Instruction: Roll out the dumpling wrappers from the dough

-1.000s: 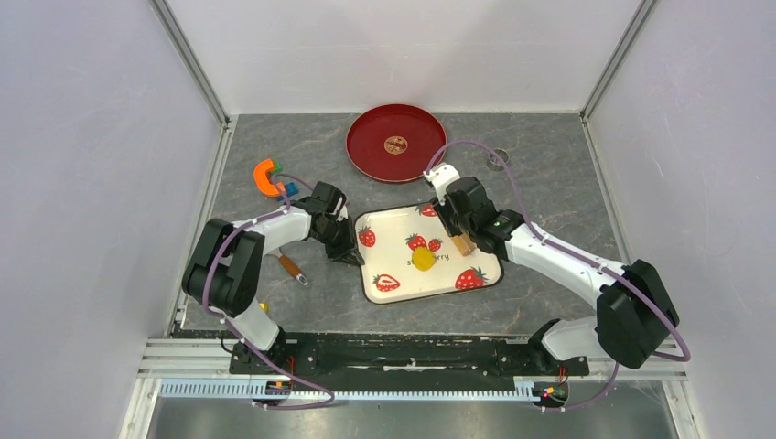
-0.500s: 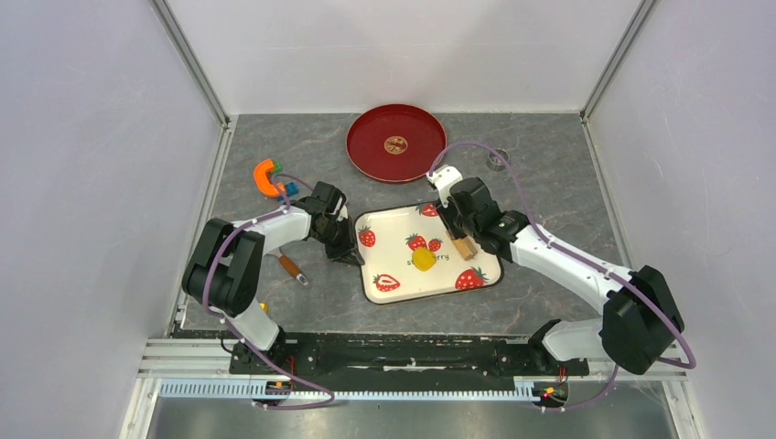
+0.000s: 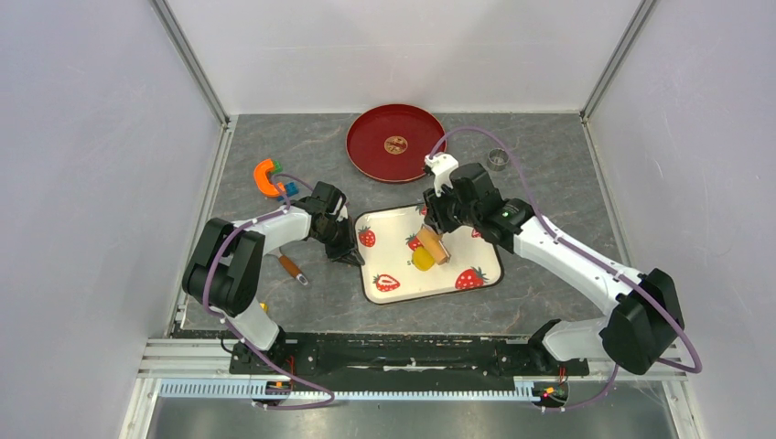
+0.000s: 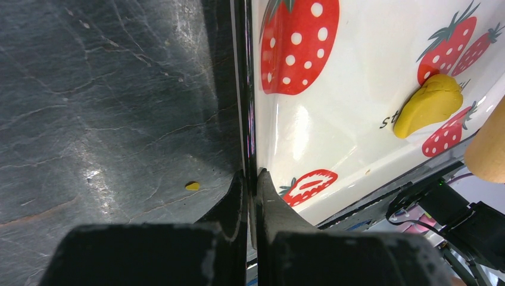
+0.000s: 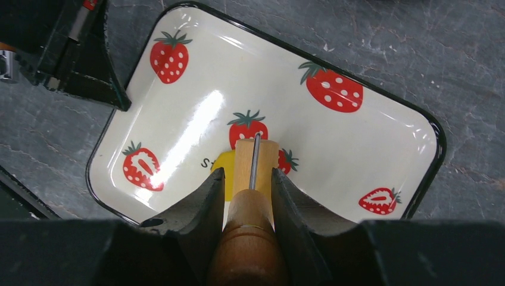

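**A:** Where's the dough (image 4: 430, 104) at?
**B:** Lumpy yellow blob on the glossy strawberry tray (image 4: 357, 71). Right gripper (image 5: 247, 176) clamps a smooth wooden roller (image 5: 256, 156) over it; left gripper (image 4: 250, 179) pinches the tray's thin rim.

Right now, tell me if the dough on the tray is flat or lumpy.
Lumpy: the dough sits as a thick, rounded mound on the tray.
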Robot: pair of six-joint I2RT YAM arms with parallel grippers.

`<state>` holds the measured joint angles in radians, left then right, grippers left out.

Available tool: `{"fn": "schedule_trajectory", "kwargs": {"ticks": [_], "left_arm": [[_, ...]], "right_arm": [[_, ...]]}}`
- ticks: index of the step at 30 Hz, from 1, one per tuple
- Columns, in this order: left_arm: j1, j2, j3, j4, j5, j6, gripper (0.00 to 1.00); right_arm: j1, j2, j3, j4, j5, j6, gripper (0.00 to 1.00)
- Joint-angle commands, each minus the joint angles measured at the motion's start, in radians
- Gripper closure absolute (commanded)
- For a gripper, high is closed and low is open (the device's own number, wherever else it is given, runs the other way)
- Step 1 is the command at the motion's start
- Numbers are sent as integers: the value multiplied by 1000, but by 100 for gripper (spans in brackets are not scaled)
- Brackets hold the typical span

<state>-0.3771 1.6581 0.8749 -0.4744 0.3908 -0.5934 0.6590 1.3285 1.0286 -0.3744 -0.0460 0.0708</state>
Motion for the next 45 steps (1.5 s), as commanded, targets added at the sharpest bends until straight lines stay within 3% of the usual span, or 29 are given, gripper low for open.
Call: {"fn": "schedule_trajectory", "kwargs": {"ticks": [1,12,24,45], "left_arm": [[1,16,1,-43,-53,63,98],[2,15,-4,-42,-49,65,98],[2,21,4,-54,-49,75,98],[2,19,7,-56,-56,77,98]], "right_arm": [[10,6,22,77,-45,25,100],[31,6,-167,179,5,8,100],[47,24,-272,123,155,-44,100],[42,81,-470,103,83,-35,100]]}}
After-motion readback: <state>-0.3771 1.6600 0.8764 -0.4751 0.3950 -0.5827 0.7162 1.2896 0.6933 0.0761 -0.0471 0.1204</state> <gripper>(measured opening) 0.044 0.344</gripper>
